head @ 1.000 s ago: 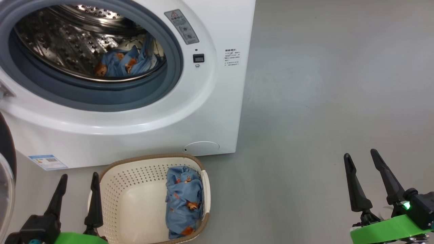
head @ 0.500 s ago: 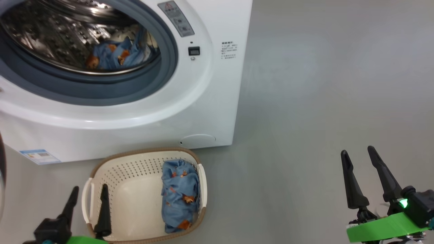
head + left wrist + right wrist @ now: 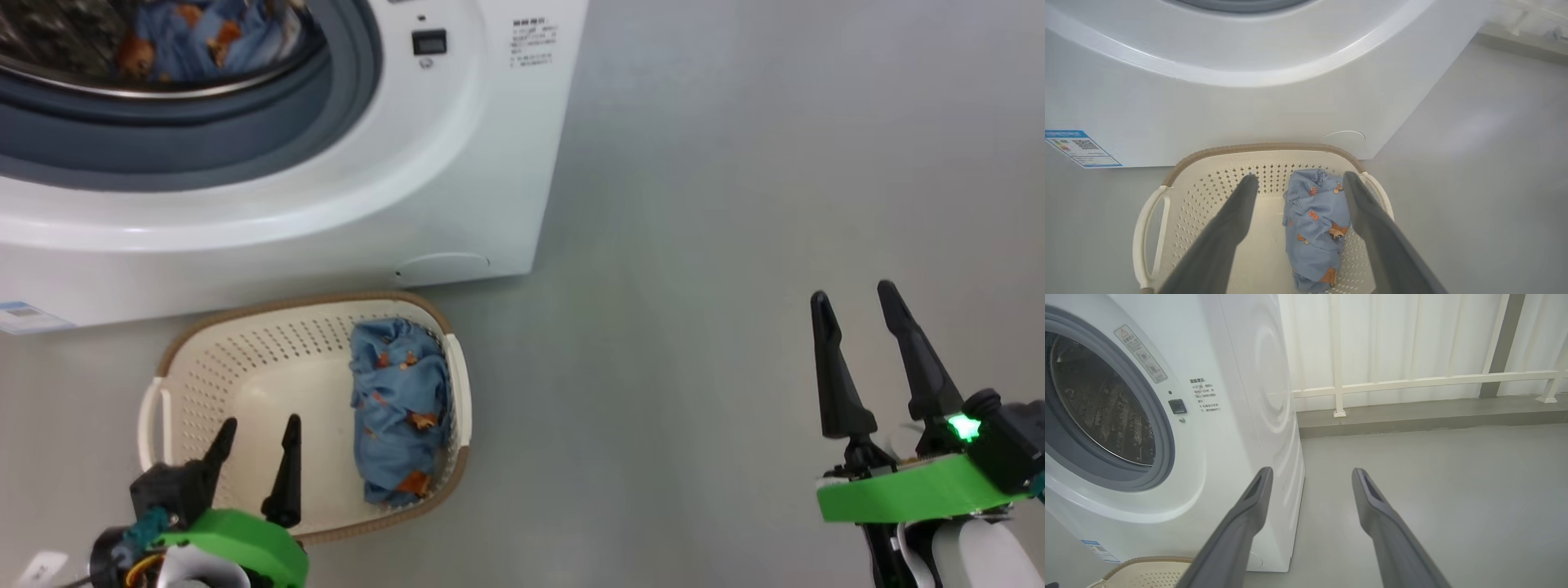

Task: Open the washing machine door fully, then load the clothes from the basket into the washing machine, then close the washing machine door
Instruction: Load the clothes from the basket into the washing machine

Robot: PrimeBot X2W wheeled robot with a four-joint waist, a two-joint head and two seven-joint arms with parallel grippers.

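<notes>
Clothes (image 3: 400, 416) are lying half loaded, one bundle inside the washing machine (image 3: 457, 163), one in the basket (image 3: 269, 347) at seven o'clock, both jaws gaping empty.

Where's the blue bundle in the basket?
In the head view, lower left: the blue bundle lies along the right wall of the basket, just to the right of the open left hand.

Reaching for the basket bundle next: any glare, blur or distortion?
Head view: even light, bundle sharp, mild sheen on the washing machine front. Left wrist view: left gripper out of focus, bundle clear. Right wrist view: washing machine side bows, wide lens.
</notes>
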